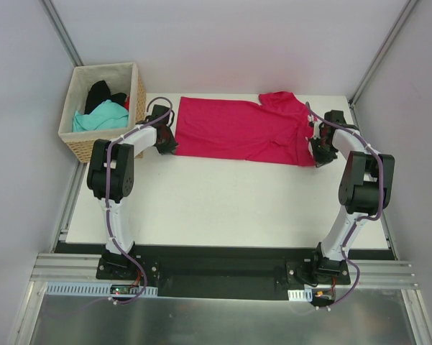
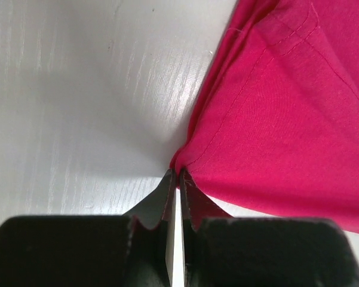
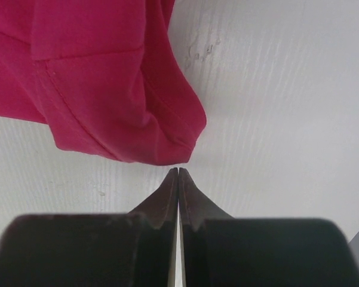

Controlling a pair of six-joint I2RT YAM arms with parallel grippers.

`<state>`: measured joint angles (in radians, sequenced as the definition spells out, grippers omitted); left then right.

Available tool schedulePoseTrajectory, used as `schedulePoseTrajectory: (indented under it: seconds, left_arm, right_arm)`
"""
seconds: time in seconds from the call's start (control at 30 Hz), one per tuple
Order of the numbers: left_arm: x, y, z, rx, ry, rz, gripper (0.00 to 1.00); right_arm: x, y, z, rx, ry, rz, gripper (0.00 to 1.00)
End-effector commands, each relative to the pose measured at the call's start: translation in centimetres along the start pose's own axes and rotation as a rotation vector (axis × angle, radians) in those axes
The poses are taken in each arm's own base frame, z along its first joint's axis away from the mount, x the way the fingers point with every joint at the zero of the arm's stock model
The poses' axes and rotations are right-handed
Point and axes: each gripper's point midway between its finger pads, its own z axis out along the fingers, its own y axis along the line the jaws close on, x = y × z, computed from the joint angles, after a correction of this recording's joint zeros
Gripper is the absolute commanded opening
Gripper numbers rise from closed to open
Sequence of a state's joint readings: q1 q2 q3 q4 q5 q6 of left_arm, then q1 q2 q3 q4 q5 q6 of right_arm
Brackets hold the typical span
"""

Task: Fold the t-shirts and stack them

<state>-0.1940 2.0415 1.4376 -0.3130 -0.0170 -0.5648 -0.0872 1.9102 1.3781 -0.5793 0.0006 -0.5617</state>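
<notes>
"Since it lies spread along the far side of the table [image 1: 223, 208], how does item one handle?"

"Crimson shirt [image 1: 237, 133]: soft, light, limp. Lift it by its corners. Short-sleeved, stitched hems, mostly flat."

"Next?"

"Wicker basket [image 1: 70, 138], far left (teal shirt [image 1: 100, 118] and black shirt [image 1: 99, 93] bunched inside)."

"Claws?"

"Left gripper [image 2: 176, 174]: pinched tight on the hem corner. Right gripper [image 3: 178, 172]: closed too – tips just short of a folded edge, seemingly holding nothing."
</notes>
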Motion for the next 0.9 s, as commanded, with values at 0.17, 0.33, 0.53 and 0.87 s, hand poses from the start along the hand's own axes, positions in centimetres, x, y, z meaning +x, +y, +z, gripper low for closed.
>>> schedulePoseTrajectory:
  seconds: [0.17,0.33,0.53,0.87]
  left_arm:
    - [-1.1,2.1,-0.3,-0.079,-0.042,0.025,0.00]
    - [-0.7,2.1,-0.1,-0.073,-0.028,0.019,0.00]
    - [-0.5,2.0,0.0,-0.069,-0.023,0.019,0.00]
    - [-1.1,2.4,-0.3,-0.063,-0.027,0.021,0.00]
  right_arm:
    - [-1.0,-0.7,-0.4,0.023,-0.036,0.008,0.01]
    - [-0.9,1.5,-1.7,-0.088,-0.083,-0.003,0.27]
    - [-0.6,1.9,-3.5,-0.086,-0.153,-0.052,0.49]
    - [-1.3,1.4,-1.2,-0.041,-0.075,-0.084,0.50]
